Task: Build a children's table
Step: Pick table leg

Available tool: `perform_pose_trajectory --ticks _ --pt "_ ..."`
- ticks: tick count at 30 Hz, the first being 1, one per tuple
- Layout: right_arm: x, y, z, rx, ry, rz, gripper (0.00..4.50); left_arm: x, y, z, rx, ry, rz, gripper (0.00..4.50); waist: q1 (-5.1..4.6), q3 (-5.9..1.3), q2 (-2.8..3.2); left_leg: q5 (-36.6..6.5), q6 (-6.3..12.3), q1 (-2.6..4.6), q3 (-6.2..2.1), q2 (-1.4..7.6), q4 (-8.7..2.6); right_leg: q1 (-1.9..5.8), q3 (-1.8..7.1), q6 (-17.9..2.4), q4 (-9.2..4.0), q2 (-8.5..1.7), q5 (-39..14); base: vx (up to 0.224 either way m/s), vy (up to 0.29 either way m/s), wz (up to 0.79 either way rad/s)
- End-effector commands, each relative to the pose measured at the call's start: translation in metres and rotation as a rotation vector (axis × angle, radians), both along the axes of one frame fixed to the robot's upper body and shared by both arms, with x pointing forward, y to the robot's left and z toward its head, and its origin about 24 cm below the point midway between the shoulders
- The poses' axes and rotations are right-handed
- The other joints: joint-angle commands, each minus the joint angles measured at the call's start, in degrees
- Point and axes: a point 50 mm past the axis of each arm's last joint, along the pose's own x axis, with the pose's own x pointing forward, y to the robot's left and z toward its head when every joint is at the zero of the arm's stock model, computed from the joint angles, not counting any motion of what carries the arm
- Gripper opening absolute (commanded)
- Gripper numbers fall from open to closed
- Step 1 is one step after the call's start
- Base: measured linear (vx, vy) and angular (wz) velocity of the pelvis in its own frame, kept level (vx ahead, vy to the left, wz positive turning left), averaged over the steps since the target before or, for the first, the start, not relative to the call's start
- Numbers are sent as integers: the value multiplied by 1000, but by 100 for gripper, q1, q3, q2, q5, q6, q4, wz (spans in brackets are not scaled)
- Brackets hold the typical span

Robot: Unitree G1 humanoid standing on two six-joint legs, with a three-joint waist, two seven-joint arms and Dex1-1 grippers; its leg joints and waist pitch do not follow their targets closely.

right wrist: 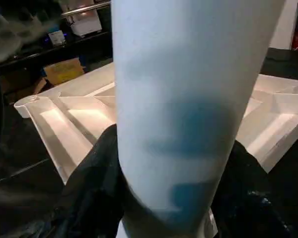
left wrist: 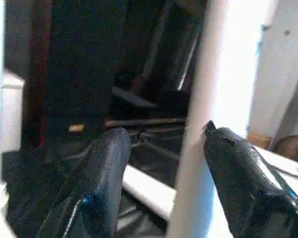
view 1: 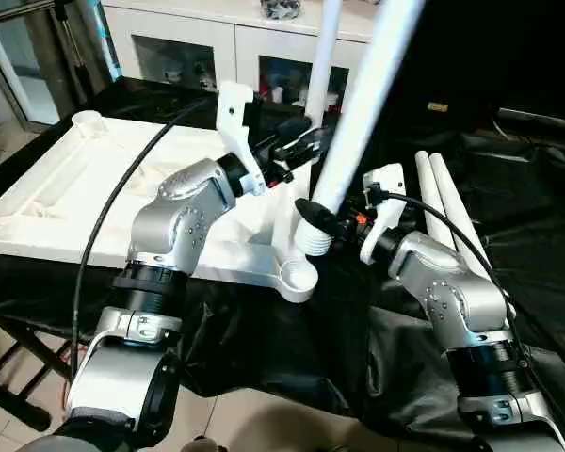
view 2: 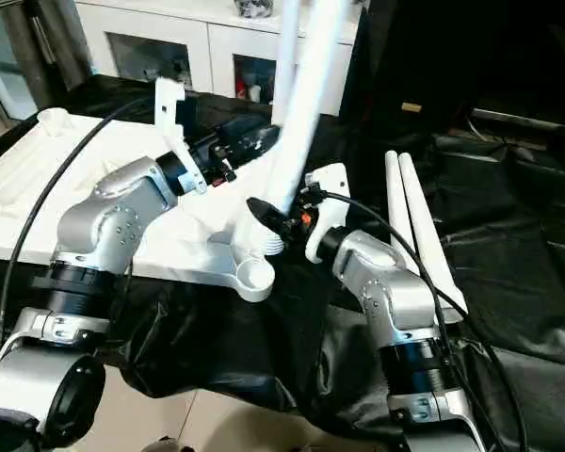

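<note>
two arms, one leg, a socket close below

we see the white tabletop [view 1: 94,179] lying underside up on black sheeting [view 1: 537,254], its ribs facing the camera and a round socket [view 1: 298,275] at its near corner. a second socket [view 1: 87,120] sits at the far left corner.

our right gripper [view 1: 313,215] is clamped on a long white leg [view 1: 358,113] near its ribbed lower end, black fingers [right wrist: 97,178] pressed to either side of the tube. the leg leans up and away to the right, its ribbed tip hanging just above the near corner socket and a little behind it; we cannot tell whether the tip touches the tabletop.

our left gripper [view 1: 306,141] reaches across from the left, higher up. in the left wrist view its two fingers [left wrist: 107,168] stand apart with a white tube between them, nearer one finger; we cannot tell whether either finger presses on it. another leg [view 1: 325,56] stands upright behind the tilted one, just beyond the left gripper.

two more legs [view 1: 447,212] lie side by side on the sheeting to the right of the tabletop, touching along their length. a white cabinet [view 1: 207,42] with glass doors stands behind the work.
</note>
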Motion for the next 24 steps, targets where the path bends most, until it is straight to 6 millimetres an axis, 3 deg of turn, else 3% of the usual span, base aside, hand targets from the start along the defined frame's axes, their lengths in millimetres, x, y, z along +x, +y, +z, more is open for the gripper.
perform_pose_trajectory --ticks 1,6,7,9,15,24 --pt "-1 2 5 -12 -27 23 188 0 -4 -1 15 3 -10 280 -3 -431 -3 -1056 24 53 -16 123 -386 338 253 -785 -460 -403 -1721 0 0 0" --pt "-1 4 5 -17 -31 37 188 -1 0 -1 5 5 -6 280 -1 -427 -6 -1049 13 48 -18 125 -391 339 257 -753 -461 -411 -1764 0 0 0" --pt "-1 4 5 -17 -31 38 188 -1 0 -2 5 6 -4 280 -4 -431 -50 -1026 23 42 -15 128 -392 346 257 -753 -457 -412 -1745 0 0 0" --pt "0 4 5 -17 -31 40 188 2 3 -3 -1 22 36 280 3 -434 -20 -977 28 42 -15 130 -387 341 259 -773 -444 -415 -1679 0 0 0" --pt "1 5 7 -18 -34 48 188 13 10 -4 -5 64 149 280 2 -428 -32 -1004 56 42 -15 116 -388 340 254 -679 -468 -405 -1782 0 0 0" --pt "0 4 7 -22 -35 54 188 1 -10 -1 -9 35 8 280 0 -429 -6 -1013 45 49 -16 131 -391 338 263 -819 -452 -414 -1620 0 0 0"
